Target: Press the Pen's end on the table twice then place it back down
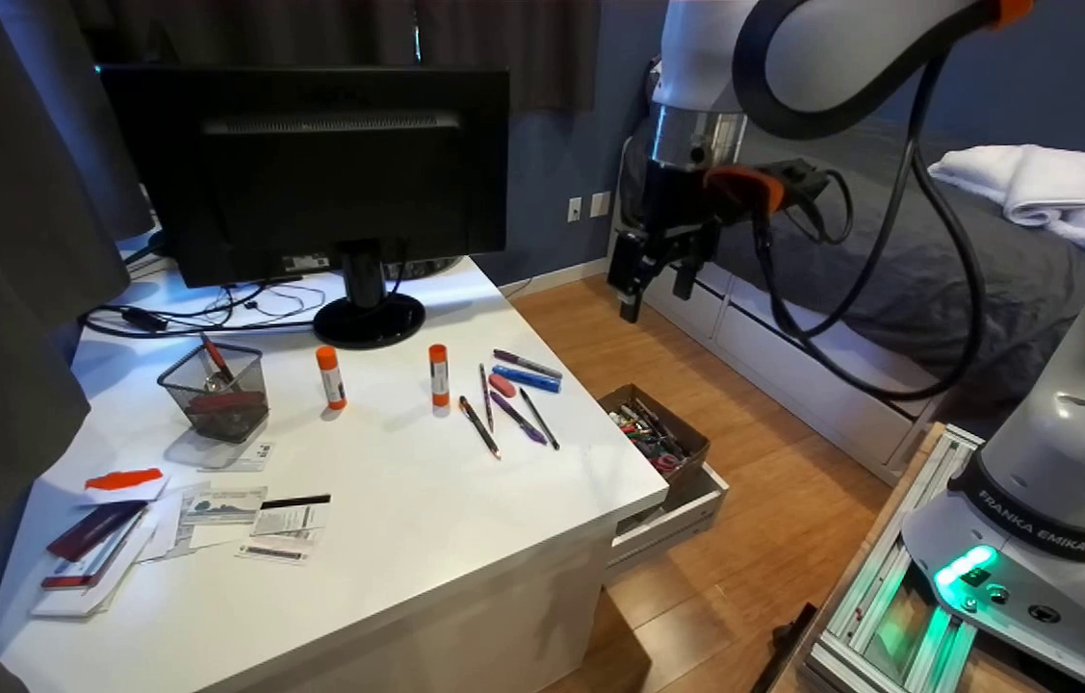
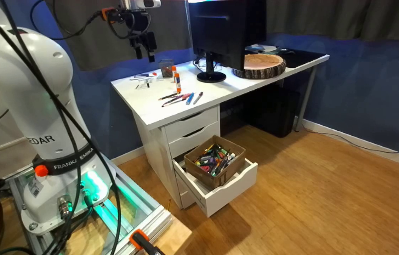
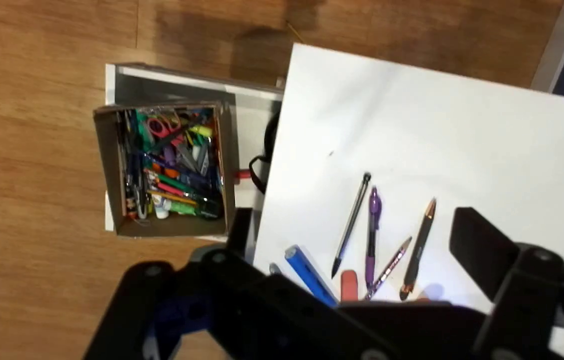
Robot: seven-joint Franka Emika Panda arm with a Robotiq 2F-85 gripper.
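High up now, the gripper (image 1: 658, 300) is held pointing downward, seen in both exterior views well above the things on the white table (image 1: 407, 491). The fingers (image 3: 482, 250) are spread wide apart, and nothing is gripped between them! Through that gap, in the wrist view, a purple pen (image 3: 372, 240), a black pen (image 3: 418, 249) with coppery ends and a patterned pen (image 3: 388, 269) are framed, all laid flat on the table below. Which one is meant by the task cannot be told. Toward the finger at the left of that view, a slim grey writing tool (image 3: 350, 225) is spotted, then a blue marker (image 3: 312, 276), partly covered by the gripper. Farther off from the gripper, two orange-capped tubes (image 1: 440, 380) are stood upright, near a black monitor (image 1: 311, 183). And lower down than the gripper, past the table's edge, in an exterior view, a brown box (image 2: 199, 173) packed with stationery is held by an open drawer (image 2: 233, 194).
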